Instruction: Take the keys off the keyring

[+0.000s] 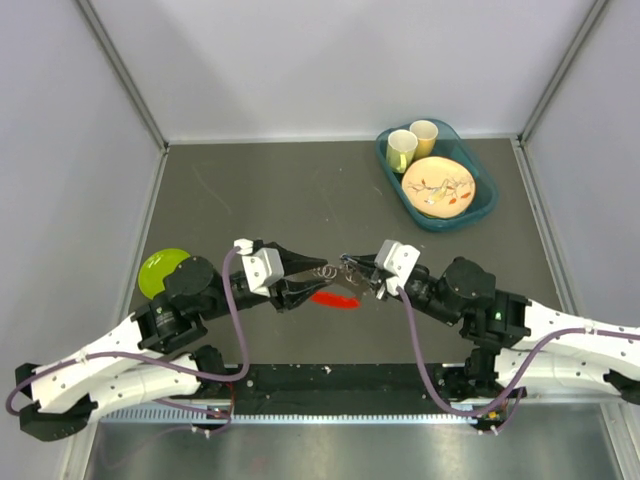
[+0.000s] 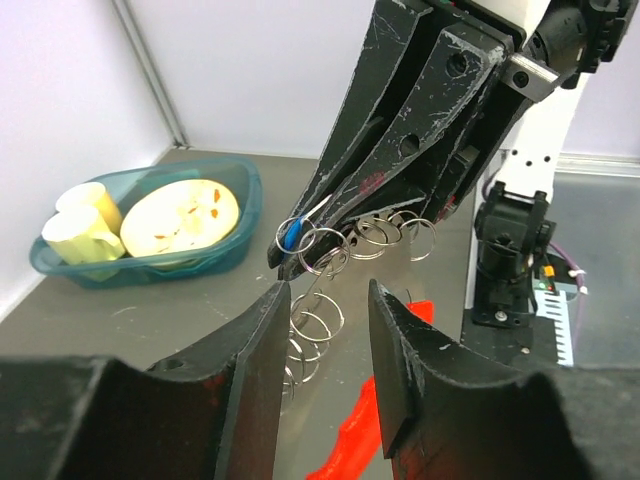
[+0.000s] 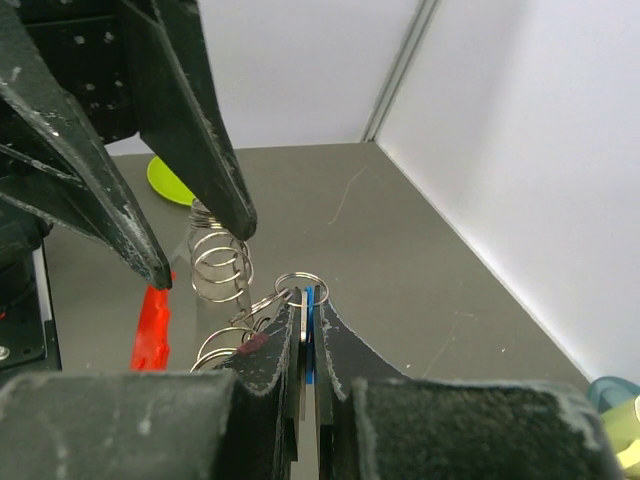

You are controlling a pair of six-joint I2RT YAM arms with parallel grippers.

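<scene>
The right claw [image 3: 308, 298] is pinched tight on the blue-headed key [image 3: 311, 330], whose thin plastic edge shows between scuffed black fingers. The keyring [image 3: 222, 262], silver wire stretched into a springy coil, reaches between the fingers of the half-open left claw [image 2: 328, 295]; I cannot tell if they touch it. The red-headed key [image 1: 335, 299] lies flat on the grey table [image 1: 250, 190], at the coil's 6 o'clock. A teal basket [image 1: 488, 207] sits at 1 o'clock and a green plate [image 1: 158, 268] at 9.

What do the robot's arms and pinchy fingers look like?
The left arm and right arm have white shells dotted with small holes and chunky black joints. A purple cable loops along each one. The left gripper and right gripper each have a white block, then two long, pointed black fingers, scratched and smudged with red.
</scene>
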